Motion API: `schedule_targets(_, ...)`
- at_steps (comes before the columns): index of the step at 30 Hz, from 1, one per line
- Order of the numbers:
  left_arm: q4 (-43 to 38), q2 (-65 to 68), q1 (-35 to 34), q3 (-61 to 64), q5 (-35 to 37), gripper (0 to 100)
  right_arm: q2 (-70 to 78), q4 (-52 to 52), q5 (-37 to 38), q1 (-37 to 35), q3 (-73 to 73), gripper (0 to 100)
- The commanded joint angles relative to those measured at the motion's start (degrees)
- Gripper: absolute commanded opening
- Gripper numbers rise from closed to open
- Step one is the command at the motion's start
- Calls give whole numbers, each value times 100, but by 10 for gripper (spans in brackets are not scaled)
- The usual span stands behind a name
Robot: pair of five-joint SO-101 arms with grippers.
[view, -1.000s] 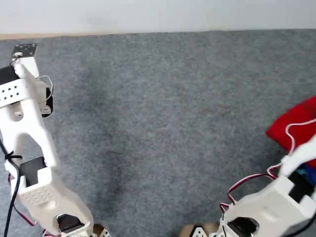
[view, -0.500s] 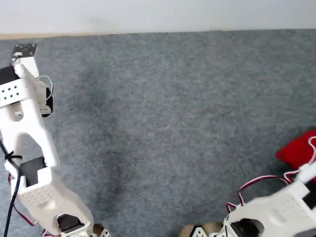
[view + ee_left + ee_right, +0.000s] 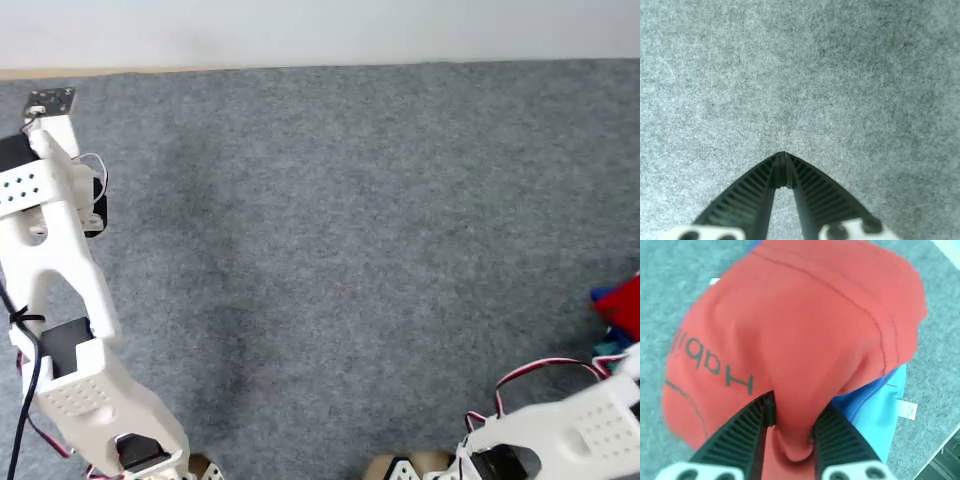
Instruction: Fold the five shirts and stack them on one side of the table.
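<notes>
A folded red shirt (image 3: 790,335) with dark lettering lies on top of a blue shirt (image 3: 875,405), and my right gripper (image 3: 790,415) is shut on a fold of the red cloth. From above, a sliver of the red shirt (image 3: 625,305) shows at the right edge of the table, with the right arm (image 3: 570,435) below it. My left gripper (image 3: 785,172) is shut with nothing in it, held well above bare grey mat (image 3: 800,75). The left arm (image 3: 60,300) stands along the table's left side.
A grey felt mat (image 3: 350,250) covers the table up to a pale wall at the far edge. A white tag (image 3: 904,410) sticks out of the blue shirt. Red and white wires (image 3: 540,375) loop beside the right arm.
The right arm has carried the red shirt toward the right, so that most of it has left the high view. The left arm has kept still.
</notes>
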Motion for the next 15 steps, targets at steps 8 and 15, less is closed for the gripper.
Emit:
schedule_targets(8,167,-360,0,-31,-44,3,40,127,79,418,-97,266)
schedule_targets(15,167,-360,-26,-40,-44,3,-1138,145,-299,374,-88,307)
